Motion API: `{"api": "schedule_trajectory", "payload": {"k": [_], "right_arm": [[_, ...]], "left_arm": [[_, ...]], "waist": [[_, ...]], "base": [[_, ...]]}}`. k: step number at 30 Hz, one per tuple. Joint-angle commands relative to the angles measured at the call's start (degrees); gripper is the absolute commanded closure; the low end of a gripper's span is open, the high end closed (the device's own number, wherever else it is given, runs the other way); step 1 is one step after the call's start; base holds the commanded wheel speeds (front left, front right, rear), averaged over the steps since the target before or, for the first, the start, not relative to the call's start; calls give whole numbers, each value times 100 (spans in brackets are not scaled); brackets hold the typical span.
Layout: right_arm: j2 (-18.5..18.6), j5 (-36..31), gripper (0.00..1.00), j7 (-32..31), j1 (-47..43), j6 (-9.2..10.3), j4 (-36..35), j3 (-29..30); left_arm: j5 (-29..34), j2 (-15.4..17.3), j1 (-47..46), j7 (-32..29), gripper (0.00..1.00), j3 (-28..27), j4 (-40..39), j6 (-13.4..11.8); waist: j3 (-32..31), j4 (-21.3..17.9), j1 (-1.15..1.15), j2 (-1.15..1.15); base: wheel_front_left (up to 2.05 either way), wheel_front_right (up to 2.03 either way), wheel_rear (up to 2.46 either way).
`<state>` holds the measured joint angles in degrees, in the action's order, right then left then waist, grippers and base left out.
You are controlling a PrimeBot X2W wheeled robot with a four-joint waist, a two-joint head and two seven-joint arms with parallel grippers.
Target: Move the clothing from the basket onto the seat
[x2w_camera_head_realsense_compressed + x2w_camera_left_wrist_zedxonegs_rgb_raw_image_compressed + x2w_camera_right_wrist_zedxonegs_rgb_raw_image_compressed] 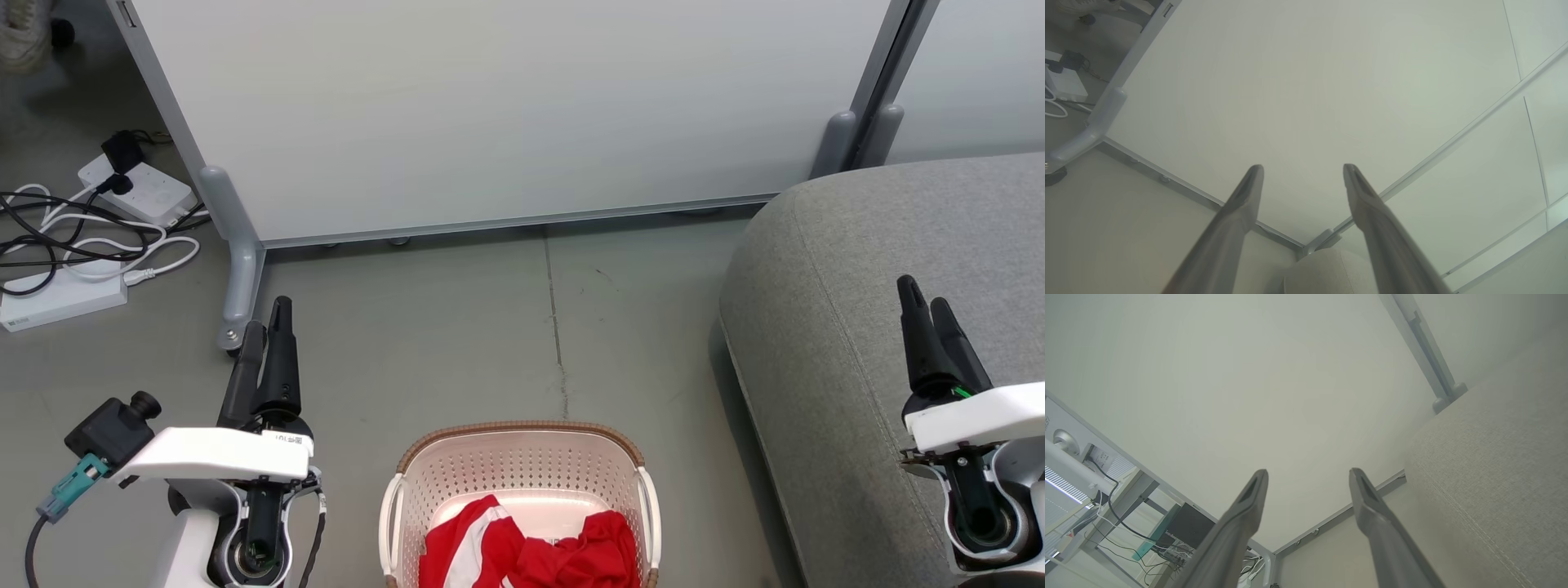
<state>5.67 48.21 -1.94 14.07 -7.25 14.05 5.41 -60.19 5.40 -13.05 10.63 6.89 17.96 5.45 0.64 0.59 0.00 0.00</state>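
The cream basket (522, 457) with a brown rim stands on the floor at the bottom centre of the head view. Red clothing (531, 551) with white stripes lies crumpled inside it. The grey seat (857, 269) fills the right side; its corner shows as seat (1327, 271) and its edge as seat (1494, 477). My left gripper (269, 322) is up and left of the basket, open and empty. My right gripper (922, 294) hovers over the seat's top, open and empty. The wrist views show each pair of fingers spread: left gripper (1303, 166), right gripper (1308, 471).
A pale partition panel (506, 114) on grey feet (237, 286) stands behind the floor area. Power strips and tangled cables (90, 237) lie on the floor at the far left. A desk frame with wiring (1126, 522) shows beyond the partition.
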Motion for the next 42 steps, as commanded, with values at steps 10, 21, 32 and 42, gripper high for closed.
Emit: {"api": "schedule_trajectory", "payload": {"k": [10,21,32,42], "right_arm": [[176,-1181,0,313,-50,-27,-223,-268],[100,-2033,0,588,-178,-30,-45,-392],[-1,-2788,0,749,-261,-30,14,-501],[-69,-3295,0,904,-409,-31,-33,-554]], "left_arm": [[1080,236,-9,85,0,188,-184,-211],[2011,428,99,27,0,362,-251,-509],[2617,511,292,-20,0,380,-281,-777],[2999,575,444,5,0,346,-292,-964]], "waist": [[-27,13,0,0],[-38,42,0,0],[-31,82,0,0],[-46,137,0,0]], "base": [[0,0,0],[0,0,0],[0,0,0],[0,0,0]]}}
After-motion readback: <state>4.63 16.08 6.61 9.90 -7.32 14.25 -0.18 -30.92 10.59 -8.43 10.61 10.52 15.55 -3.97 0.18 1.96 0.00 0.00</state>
